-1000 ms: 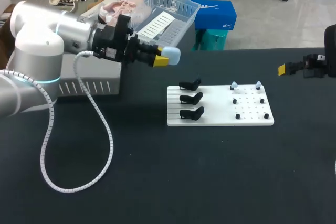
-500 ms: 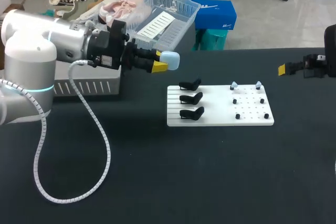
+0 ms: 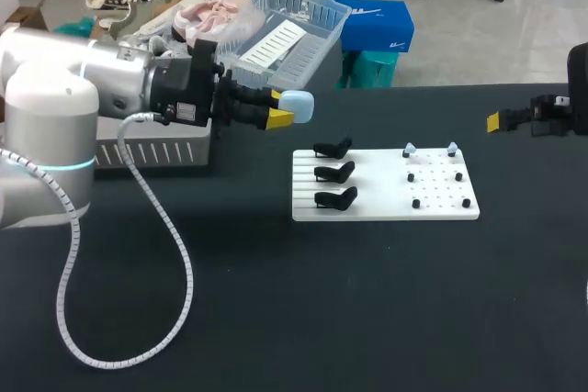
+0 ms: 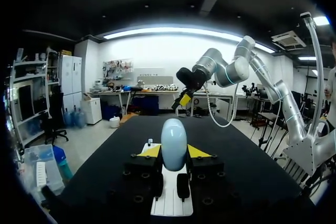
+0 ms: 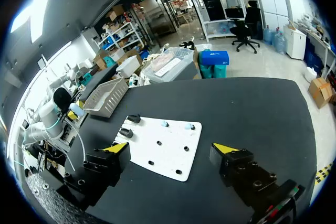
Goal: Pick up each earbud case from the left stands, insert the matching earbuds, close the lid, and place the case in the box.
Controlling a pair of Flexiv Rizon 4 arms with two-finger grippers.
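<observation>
Left pincer [image 3: 278, 106] holds a pale blue earbud case [image 3: 296, 106] above the black surface [image 3: 276, 300].
Both yellow tips press the case from opposite sides, near the grey slotted box [image 5: 105, 97] and off the far left corner of the white board [image 3: 386, 192]. The board carries three black stands [image 3: 335, 173] and two pale earbuds [image 3: 409, 150] on pegs. The right pincer [image 5: 172, 148] hangs well apart towards the right, fingers spread wide, gripping nothing.
</observation>
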